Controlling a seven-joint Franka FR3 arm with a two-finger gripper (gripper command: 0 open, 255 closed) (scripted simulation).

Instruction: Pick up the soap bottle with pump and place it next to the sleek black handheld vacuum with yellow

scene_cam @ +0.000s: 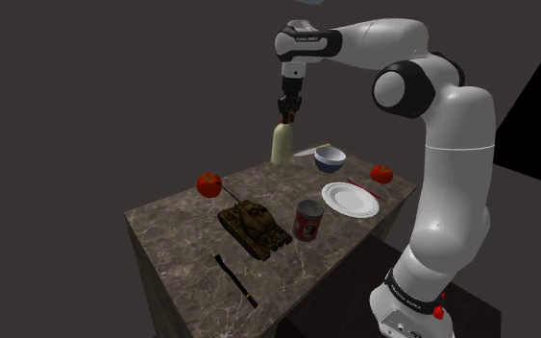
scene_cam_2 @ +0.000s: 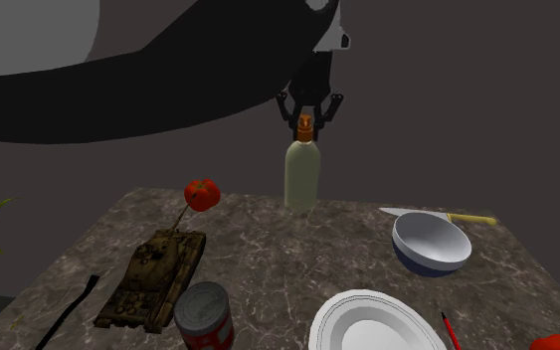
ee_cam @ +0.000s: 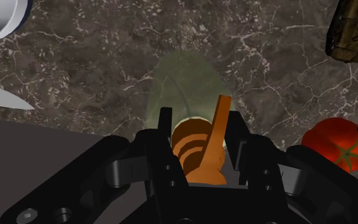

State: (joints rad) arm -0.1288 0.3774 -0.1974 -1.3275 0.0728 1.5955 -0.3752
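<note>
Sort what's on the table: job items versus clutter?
Job: soap bottle with orange pump; gripper at the pump; thin black stick-like object, possibly the vacuum, no yellow visible.
Clutter: toy tank, tomato by it, can, plate, second tomato, bowl, knife, red pencil.

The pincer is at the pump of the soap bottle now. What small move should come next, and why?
Probably squeeze the pincer shut on the orange pump before any lift. It sits around the pump, the soap bottle stands upright on the marble table, and I cannot tell whether the grip is made.
</note>
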